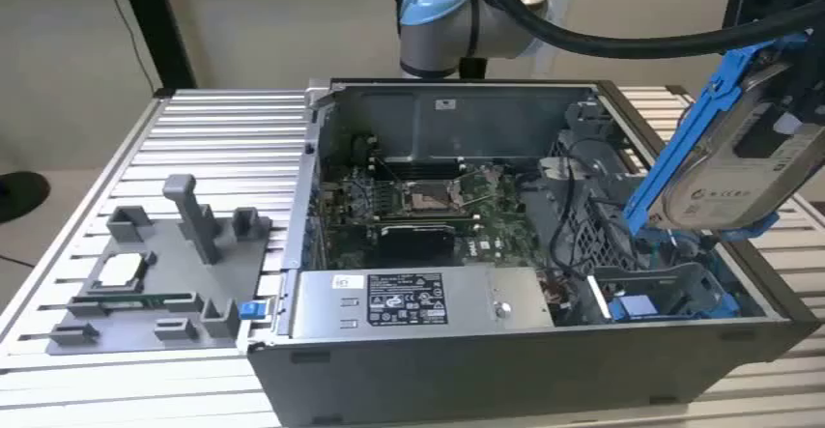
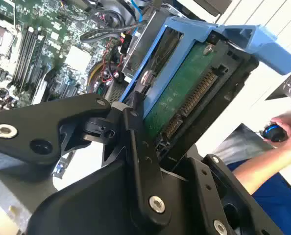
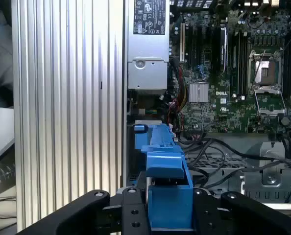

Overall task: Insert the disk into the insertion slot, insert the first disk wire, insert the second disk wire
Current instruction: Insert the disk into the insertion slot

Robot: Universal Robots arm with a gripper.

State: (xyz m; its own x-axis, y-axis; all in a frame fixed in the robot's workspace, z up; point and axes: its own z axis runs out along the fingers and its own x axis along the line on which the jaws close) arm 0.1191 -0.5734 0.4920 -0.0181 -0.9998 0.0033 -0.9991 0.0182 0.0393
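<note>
Black fingers of our hand are clamping the disk by the sides of its blue carrier, as we are seeing in the first wrist view. We are holding it tilted on edge in the air over the open computer case, toward the exterior view's right. Below it, apart, the insertion slot with its blue tabs is lying beside the power-supply box. The case is resting on the slatted bench.
</note>
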